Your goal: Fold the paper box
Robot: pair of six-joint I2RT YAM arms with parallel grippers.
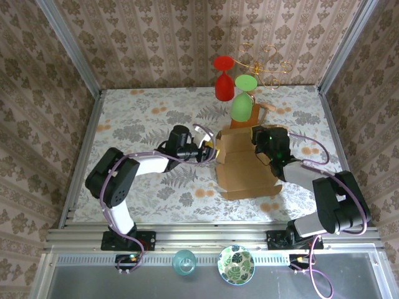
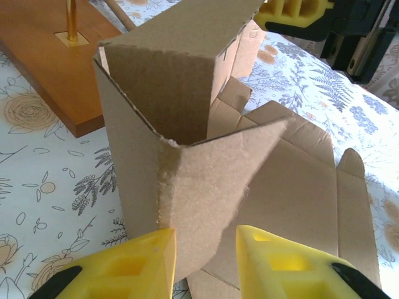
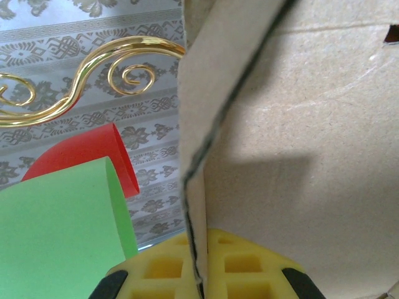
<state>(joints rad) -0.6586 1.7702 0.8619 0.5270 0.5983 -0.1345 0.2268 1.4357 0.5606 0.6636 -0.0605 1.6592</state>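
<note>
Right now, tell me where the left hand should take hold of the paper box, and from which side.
I'd grip the paper box by the pointed flap standing at its left corner, coming in from the left with the left hand. That flap is upright, thin and free-edged; the right hand pinches the opposite wall.

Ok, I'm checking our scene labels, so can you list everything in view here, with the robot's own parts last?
paper box: one, tan-brown cardboard, mid-table, partly folded up
wooden stand: one, orange-brown, on the far side of the box
wire holder: one, gold, curled, above the stand
red glass: one, red, at the holder
green glass: one, green, right of the red one
small dish: one, teal, near ledge between the arm bases
patterned bowl: one, green leaf print, right of the dish
table: one, pale floral cloth
left gripper: one, yellow fingers, box flap between them
right gripper: one, yellow fingers, shut on a box wall
</note>
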